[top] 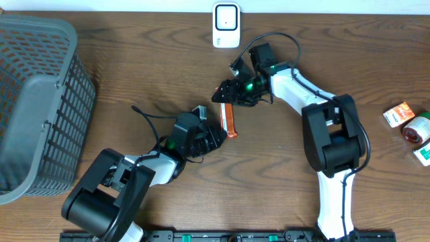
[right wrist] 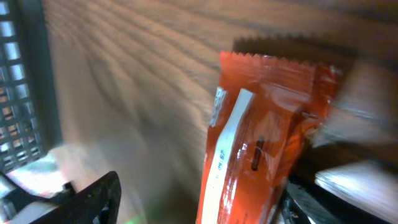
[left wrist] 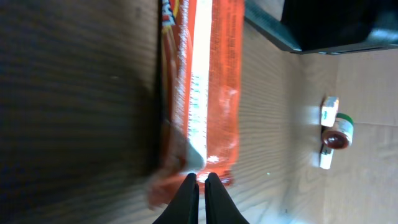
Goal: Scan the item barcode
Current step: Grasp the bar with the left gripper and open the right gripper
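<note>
Left gripper shut at the lower end of one orange packet at frame centre — right gripper spread at its upper end. One scanner top centre, one basket left, three small items far right.

Grey mesh basket at left edge of dark wood-grain table, small orange box near right edge, round red-and-white tub just beside it, green-and-white packet partly cut off

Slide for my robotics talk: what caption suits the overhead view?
Left gripper is shut at one end of an orange packet; the open right gripper straddles the other.
</note>
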You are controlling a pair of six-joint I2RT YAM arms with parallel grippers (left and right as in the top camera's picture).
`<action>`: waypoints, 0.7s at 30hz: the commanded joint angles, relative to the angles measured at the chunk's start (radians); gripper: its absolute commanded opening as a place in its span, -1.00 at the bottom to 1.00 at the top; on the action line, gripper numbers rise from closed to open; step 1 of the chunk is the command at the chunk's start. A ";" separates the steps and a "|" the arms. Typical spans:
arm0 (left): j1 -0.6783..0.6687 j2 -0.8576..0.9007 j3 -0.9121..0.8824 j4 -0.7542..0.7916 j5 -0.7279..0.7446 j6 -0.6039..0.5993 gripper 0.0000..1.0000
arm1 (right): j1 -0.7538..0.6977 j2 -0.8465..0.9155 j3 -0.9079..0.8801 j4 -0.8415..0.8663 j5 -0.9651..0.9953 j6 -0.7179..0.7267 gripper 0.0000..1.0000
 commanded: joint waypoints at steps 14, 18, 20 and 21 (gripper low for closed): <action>0.005 0.008 0.020 -0.019 -0.052 0.004 -0.85 | 0.023 0.224 -0.105 -0.083 0.225 0.051 0.28; 0.038 0.008 0.020 -0.094 -0.052 0.027 -0.85 | 0.000 0.224 -0.105 -0.095 0.254 0.108 0.50; 0.079 0.008 0.020 -0.165 -0.055 0.029 -0.86 | -0.019 0.224 -0.105 -0.112 0.270 0.118 0.47; 0.101 0.008 0.020 -0.188 -0.056 0.030 -0.86 | -0.026 0.224 -0.105 -0.117 0.270 0.118 0.41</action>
